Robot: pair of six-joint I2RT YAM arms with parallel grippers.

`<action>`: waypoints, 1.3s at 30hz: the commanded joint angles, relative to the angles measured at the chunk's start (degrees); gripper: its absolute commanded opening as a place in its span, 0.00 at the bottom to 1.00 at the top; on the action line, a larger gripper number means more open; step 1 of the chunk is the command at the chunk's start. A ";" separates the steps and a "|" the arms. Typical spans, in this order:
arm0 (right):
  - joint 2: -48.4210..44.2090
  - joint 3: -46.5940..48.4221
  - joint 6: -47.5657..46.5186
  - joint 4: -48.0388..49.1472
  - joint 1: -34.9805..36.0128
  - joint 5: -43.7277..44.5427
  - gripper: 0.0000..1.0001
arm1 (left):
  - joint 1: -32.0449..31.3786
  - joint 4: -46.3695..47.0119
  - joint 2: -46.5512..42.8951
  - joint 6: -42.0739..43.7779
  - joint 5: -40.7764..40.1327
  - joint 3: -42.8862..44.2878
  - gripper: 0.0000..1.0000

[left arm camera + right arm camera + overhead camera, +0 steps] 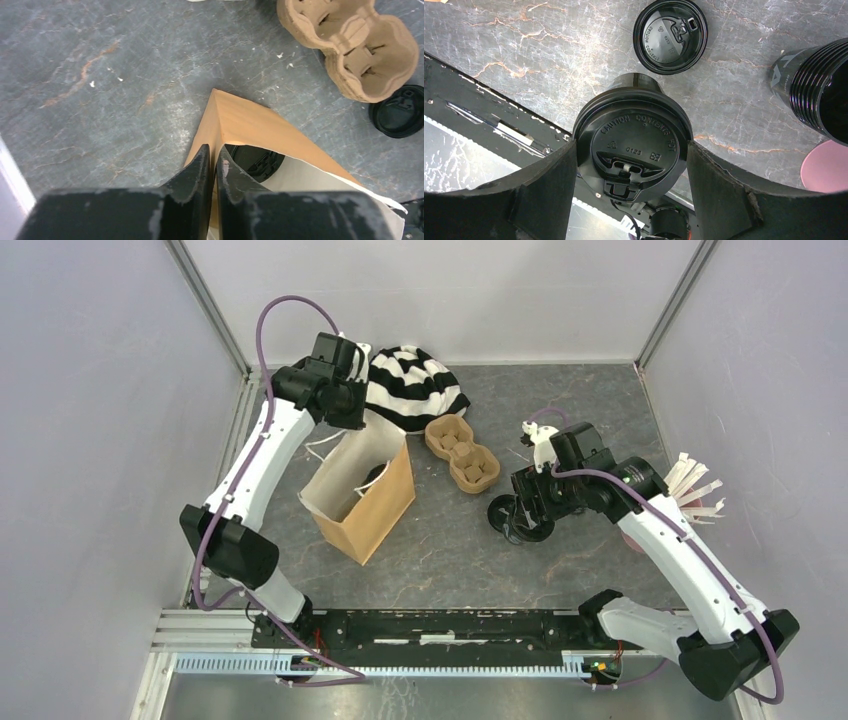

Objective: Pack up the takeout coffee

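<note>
Left wrist view: the left pincer [214, 150] holds its fingers together on the rim of the brown paper bag [250, 125], pinching the thin paper at a corner fold. The bag stands upright on the surface [100, 75] with its mouth open. Low inside it sits a round black lidded shape [257, 161], most likely one takeout coffee packed already; I cannot make out more of it. To the right of the bag lies the cardboard carrier [350, 50], with nothing in either well.

Further right, the right wrist view shows the right pincer [631, 150] clamped on the other coffee cup [631, 132], one finger against each side of the lid's rim. I judge this cup to be light, with thin walls and a snap-on plastic lid. It looks stiff at the rim and easy to crush lower down, and the smooth lid edge could slip or pop off under a hard squeeze. Whether it holds liquid cannot be told, so keeping it upright is wise. A hold on the body just under the lid would be surer.

Beyond it a loose lid [670, 36] lies flat on the surface, apart from the cup. At the right edge is a stack of nested black cups [811, 85] with no lids, and what it holds is hidden. The pink cup [829, 170] is just beside it.
</note>
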 commanded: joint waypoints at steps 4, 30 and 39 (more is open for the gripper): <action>1.72 5.20 -0.86 1.35 -0.19 0.27 0.72 | -0.68 -3.79 -1.90 -7.01 -12.30 5.91 0.02; 18.12 44.28 8.20 8.86 12.20 -14.36 0.67 | -0.42 10.18 -36.42 -55.96 -22.91 -31.17 0.02; 24.66 52.27 17.97 21.39 25.93 -10.55 0.64 | -0.39 16.22 -40.73 -56.19 -24.58 -36.13 0.02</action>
